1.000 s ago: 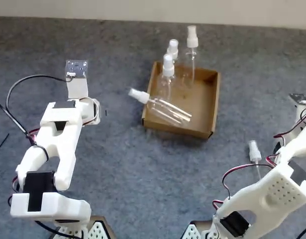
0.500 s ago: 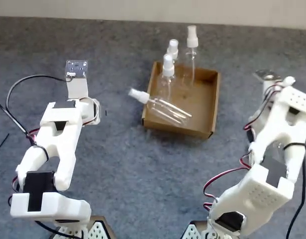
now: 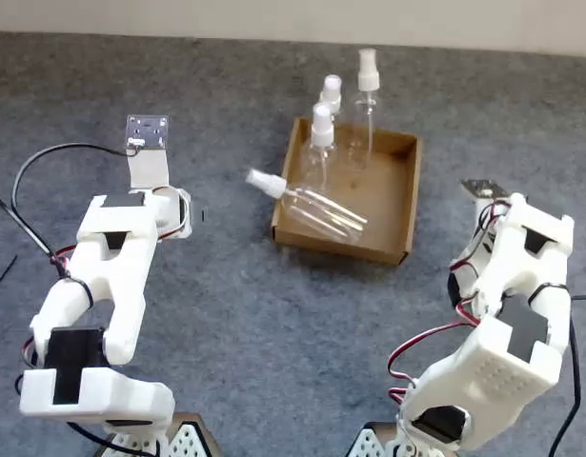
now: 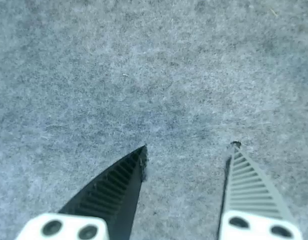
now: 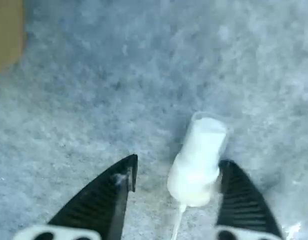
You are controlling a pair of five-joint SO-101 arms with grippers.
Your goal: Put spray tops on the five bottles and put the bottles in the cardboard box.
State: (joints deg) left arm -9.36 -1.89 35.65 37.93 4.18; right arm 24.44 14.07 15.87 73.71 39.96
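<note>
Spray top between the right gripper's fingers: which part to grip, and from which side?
Grip the spray top on its thick white body, not the thin tube trailing from it, likely too slim to pinch. Come from above, as the right gripper points, one open finger either side. It sits close to one finger, so centre first.

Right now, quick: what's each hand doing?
Left hand: open, empty, over the grey carpeted table.
Right hand: open, fingers either side of the white plastic spray top, not clamped.
</note>
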